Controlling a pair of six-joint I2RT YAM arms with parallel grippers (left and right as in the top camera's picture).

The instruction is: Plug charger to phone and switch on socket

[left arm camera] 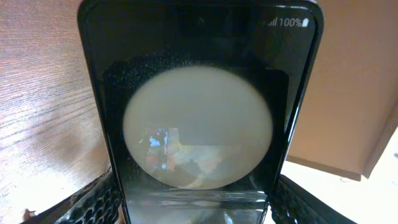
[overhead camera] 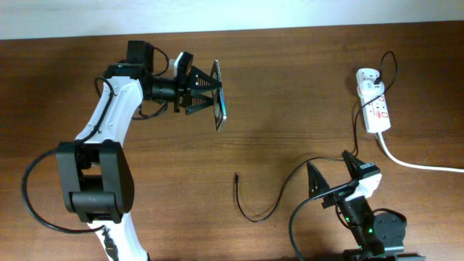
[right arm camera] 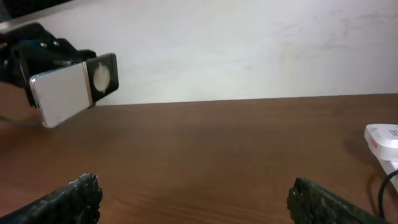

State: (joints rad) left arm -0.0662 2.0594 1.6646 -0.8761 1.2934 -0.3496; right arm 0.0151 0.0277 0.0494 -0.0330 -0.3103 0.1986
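My left gripper (overhead camera: 205,90) is shut on the phone (overhead camera: 219,99) and holds it on edge above the table at the back left. In the left wrist view the phone (left arm camera: 199,118) fills the frame between my fingers (left arm camera: 199,211), its black screen showing a pale round blob and "100%". The right wrist view shows its silver back (right arm camera: 62,93). The charger's black plug tip (overhead camera: 236,176) lies on the table, and its thin cable (overhead camera: 255,217) loops right and up to the white adapter (overhead camera: 367,75) on the socket (overhead camera: 378,112). My right gripper (overhead camera: 333,170) is open and empty, raised at the front right (right arm camera: 199,202).
The socket's thick white cord (overhead camera: 417,164) runs off to the right edge. The socket's end shows at the right edge of the right wrist view (right arm camera: 384,138). A pale wall stands behind the brown wooden table (overhead camera: 290,87).
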